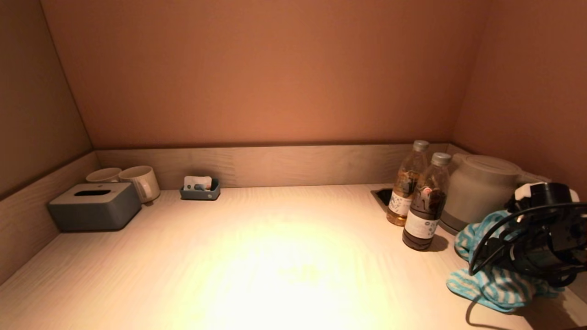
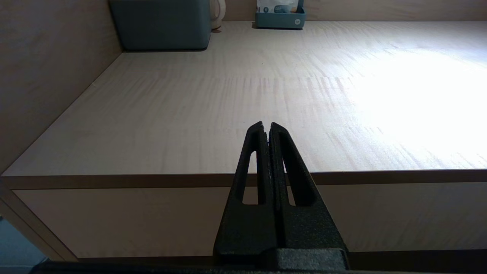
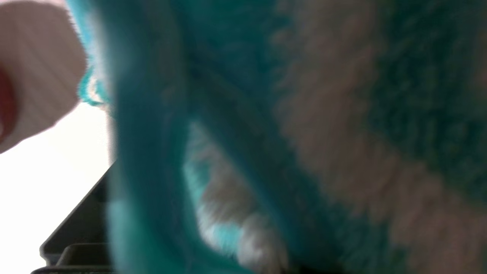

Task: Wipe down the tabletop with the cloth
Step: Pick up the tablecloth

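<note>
The teal-and-white striped cloth [image 1: 495, 284] is bunched at the right end of the light wooden tabletop [image 1: 275, 256], its lower part lying on the surface. My right gripper [image 1: 513, 256] is buried in it and holds it; its fingers are hidden by the fabric. The cloth [image 3: 304, 114] fills almost all of the right wrist view. My left gripper [image 2: 266, 127] is shut and empty, low in front of the table's front edge, pointing over the tabletop [image 2: 266, 83]. It is out of the head view.
Two bottles [image 1: 408, 183] [image 1: 426, 208] and a grey kettle [image 1: 479, 192] stand just left of and behind the cloth. A dark recess [image 1: 383, 196] lies beside them. A grey tissue box [image 1: 94, 206], two mugs [image 1: 140, 181] and a small tray [image 1: 200, 189] stand at the back left. Walls enclose three sides.
</note>
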### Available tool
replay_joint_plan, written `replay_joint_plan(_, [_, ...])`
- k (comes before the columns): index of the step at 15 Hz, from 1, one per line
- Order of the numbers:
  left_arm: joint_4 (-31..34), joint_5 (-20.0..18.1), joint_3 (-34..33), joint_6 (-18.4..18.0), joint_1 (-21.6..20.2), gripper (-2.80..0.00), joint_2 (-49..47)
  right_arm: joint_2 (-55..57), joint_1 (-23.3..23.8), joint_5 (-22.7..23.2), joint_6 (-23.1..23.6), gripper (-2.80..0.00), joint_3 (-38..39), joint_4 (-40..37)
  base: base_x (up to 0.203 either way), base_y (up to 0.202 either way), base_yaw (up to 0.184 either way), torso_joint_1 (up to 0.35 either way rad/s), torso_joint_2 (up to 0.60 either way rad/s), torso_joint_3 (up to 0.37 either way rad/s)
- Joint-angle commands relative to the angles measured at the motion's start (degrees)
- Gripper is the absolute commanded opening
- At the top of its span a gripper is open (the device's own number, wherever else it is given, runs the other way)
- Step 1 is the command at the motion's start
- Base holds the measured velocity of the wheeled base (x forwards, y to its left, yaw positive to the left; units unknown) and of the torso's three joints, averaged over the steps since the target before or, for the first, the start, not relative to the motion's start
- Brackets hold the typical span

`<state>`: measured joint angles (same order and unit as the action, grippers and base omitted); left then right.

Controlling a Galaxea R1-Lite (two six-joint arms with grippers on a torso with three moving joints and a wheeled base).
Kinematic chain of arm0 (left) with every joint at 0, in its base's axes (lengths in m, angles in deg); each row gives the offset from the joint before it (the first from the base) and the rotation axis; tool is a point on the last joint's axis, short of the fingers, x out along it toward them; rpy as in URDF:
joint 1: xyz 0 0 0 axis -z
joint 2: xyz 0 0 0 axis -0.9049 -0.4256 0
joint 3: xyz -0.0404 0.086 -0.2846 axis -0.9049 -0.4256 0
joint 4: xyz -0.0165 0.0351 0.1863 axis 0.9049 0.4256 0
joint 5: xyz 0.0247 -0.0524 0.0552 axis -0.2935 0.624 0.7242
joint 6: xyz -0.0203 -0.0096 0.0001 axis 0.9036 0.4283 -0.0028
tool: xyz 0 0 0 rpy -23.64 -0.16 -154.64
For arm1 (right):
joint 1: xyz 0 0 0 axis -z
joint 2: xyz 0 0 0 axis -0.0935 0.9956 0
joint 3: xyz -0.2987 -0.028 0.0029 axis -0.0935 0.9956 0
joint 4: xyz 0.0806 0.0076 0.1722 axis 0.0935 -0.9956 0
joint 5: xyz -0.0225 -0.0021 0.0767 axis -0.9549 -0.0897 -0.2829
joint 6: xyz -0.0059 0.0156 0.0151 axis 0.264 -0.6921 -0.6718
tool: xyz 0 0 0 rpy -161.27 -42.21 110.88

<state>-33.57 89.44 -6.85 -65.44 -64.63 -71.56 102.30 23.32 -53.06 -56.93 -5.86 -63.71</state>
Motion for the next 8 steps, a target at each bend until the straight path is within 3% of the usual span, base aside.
replay_joint_plan(1, [0.0, 0.0, 0.0, 0.1, 0.0, -2.8, 0.0, 0.9, 0.2, 0.1, -0.1, -2.8, 0.2, 0.0, 0.0, 0.0, 0.0, 0.0, 0.0, 0.0])
replay_joint_plan(8, [0.0, 0.0, 0.0, 0.1, 0.0, -2.8, 0.0, -0.5, 0.2, 0.4, -0.1, -2.8, 2.1, 0.1, 0.0, 0.0, 0.0, 0.0, 0.0, 0.0])
